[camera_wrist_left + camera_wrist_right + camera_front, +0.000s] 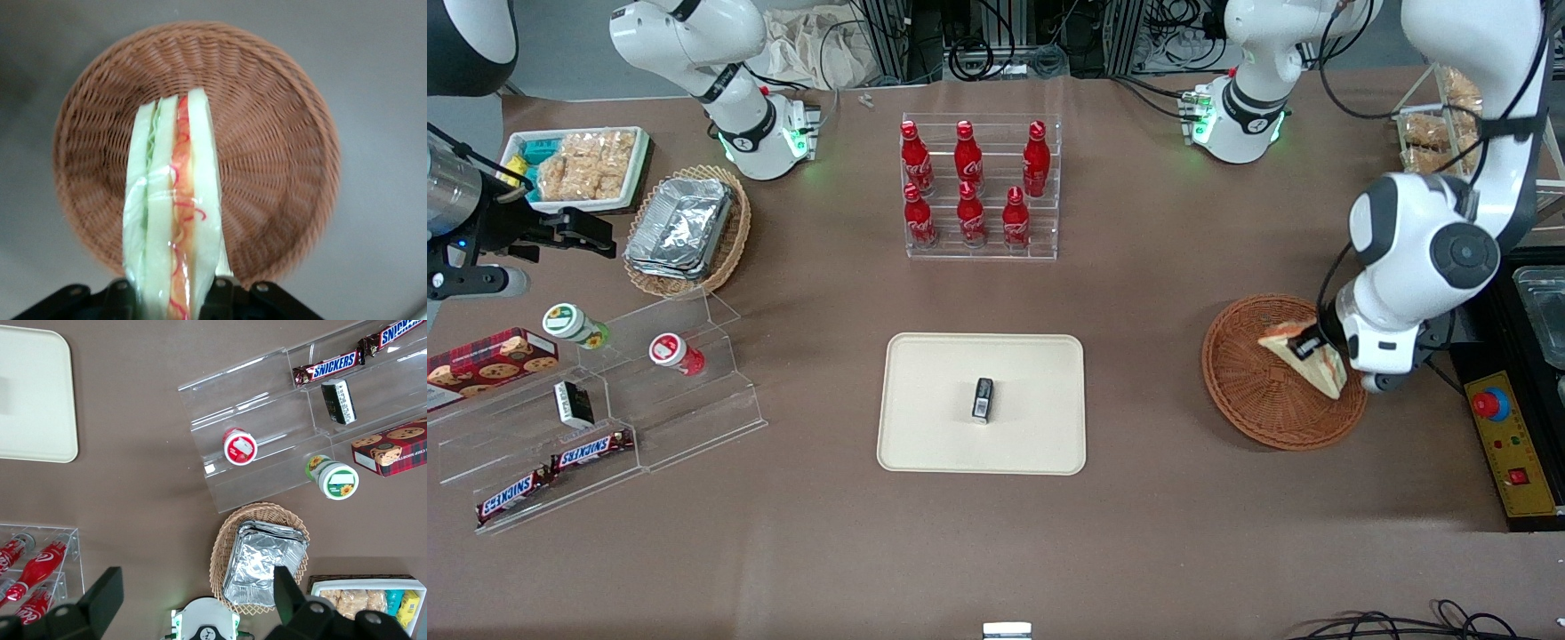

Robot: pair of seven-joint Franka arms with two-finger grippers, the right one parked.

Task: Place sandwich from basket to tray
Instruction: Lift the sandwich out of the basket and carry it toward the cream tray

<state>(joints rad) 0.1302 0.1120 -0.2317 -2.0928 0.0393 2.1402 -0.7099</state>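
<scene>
- Cream-coloured flat rectangular plastic tray (943,436), rounded at its corners, is seen in the middle of the table, a small dark object (983,398) lying on it.
- Pale triangular bread sandwich (175,220), wrapped in clear film, is clamped by the gripper (175,300), fingers narrowed against it.
- It is held above the round reddish-brown woven wicker basket (280,160).

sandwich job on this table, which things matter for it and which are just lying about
Part of the job:
- sandwich, held over the basket
- basket
- tray
- pincer, shut on the sandwich

Just lying about:
- small dark packet on the tray
- cola bottles
- foil containers
- Snickers bars
- cookie box
</scene>
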